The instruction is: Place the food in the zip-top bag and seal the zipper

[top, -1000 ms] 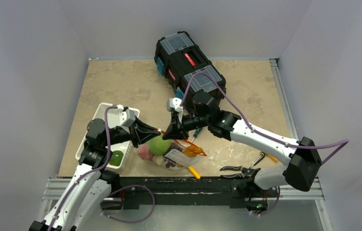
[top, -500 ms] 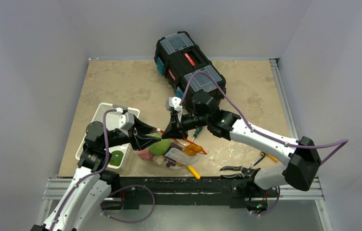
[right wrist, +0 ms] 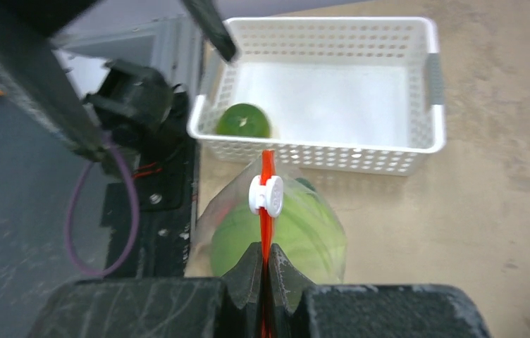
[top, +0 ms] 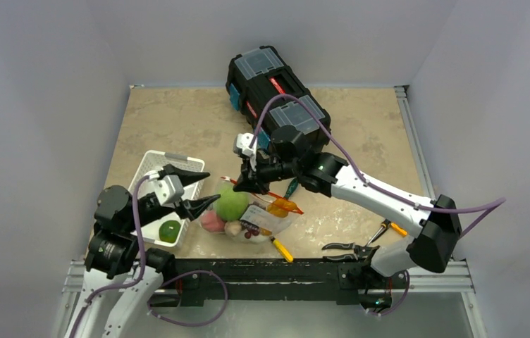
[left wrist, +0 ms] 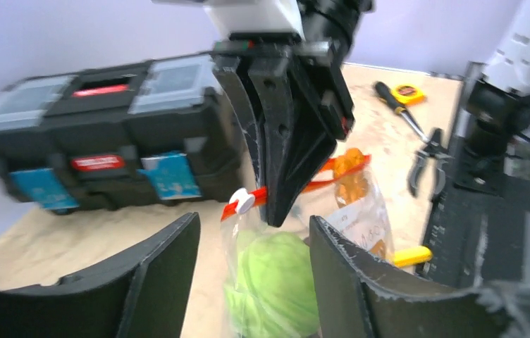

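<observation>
Right gripper (top: 239,183) pinching the zipper (right wrist: 267,160) of the clear bag (top: 256,220), bag on the surface (top: 177,120) beside white basket (top: 151,160), cabbage (top: 231,204) inside, left gripper (top: 211,186) spread, near the bag without touching, green fruit (top: 170,230) in basket.

L gripper (top: 213,186) jaws apart; R gripper (top: 235,188) pinched shut, arm stretched fwd

Nothing can be read: the red labels (left wrist: 98,163) on the toolbox (left wrist: 177,141) and the print on the bag's (left wrist: 237,246) white label (left wrist: 364,222) are blurred.
</observation>
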